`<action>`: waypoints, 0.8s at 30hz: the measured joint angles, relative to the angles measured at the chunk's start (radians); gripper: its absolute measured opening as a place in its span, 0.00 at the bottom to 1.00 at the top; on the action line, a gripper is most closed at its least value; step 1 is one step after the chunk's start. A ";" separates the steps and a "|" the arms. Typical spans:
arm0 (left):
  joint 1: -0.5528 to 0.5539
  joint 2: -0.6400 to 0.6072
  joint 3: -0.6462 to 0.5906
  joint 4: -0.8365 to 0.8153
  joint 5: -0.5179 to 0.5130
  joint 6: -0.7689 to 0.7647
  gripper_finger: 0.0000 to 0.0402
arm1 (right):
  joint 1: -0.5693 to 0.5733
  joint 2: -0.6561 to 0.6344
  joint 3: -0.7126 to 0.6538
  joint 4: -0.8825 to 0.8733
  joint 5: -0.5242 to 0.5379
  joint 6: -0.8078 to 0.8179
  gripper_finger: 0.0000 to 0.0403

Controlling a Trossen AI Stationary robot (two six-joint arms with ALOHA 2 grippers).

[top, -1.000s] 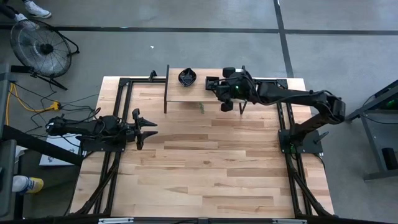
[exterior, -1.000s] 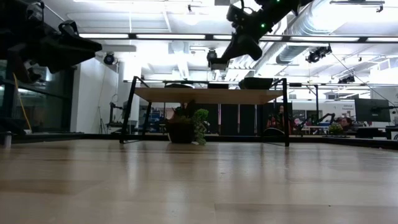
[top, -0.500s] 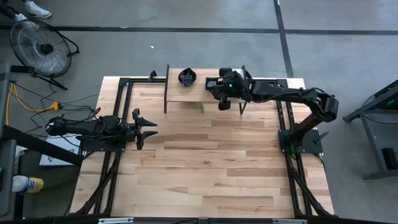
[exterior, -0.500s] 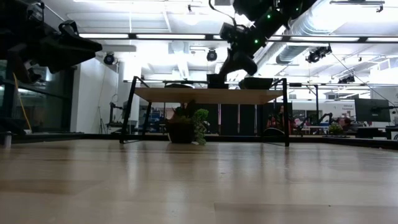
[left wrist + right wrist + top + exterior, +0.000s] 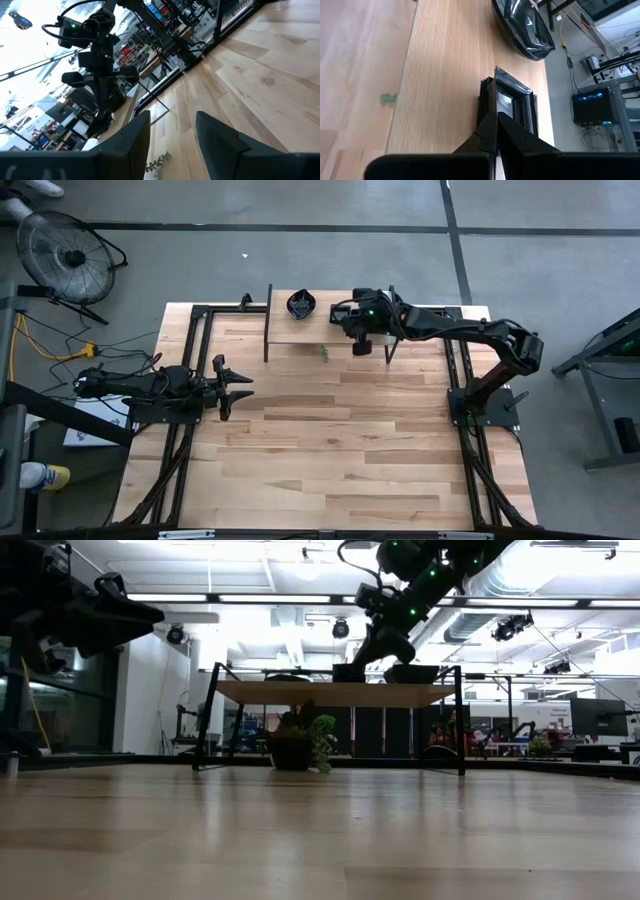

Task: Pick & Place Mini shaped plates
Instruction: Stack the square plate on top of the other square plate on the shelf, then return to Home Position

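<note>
Plates: we see one rounded plate (image 5: 525, 25) already on the shelf (image 5: 450, 75); right claw (image 5: 495, 117) pinches a square plate (image 5: 512, 97) there; left claw (image 5: 243, 387) idle, open.

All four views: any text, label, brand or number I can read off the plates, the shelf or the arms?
None can be read.
Square plate in the right gripper: glossy black, no marking.
Round plate on the shelf: no marking.
Left gripper: plain dark fingers.
Room behind, in the low and left wrist views: anything there is too blurred to read.
</note>
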State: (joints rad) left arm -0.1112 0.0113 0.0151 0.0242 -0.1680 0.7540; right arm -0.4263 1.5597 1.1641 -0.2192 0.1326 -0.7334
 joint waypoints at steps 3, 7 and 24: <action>0.000 0.000 0.000 0.000 0.000 0.000 0.38 | 0.001 0.000 0.000 0.000 0.013 0.000 0.00; 0.000 0.000 0.000 0.000 0.000 0.000 0.38 | 0.000 0.000 0.000 -0.001 0.016 0.000 0.02; 0.000 0.000 0.000 0.000 0.000 0.000 0.38 | 0.044 -0.052 0.000 -0.014 0.022 0.053 0.30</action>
State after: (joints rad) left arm -0.1112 0.0116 0.0154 0.0246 -0.1684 0.7536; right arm -0.3826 1.5078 1.1641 -0.2330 0.1545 -0.6802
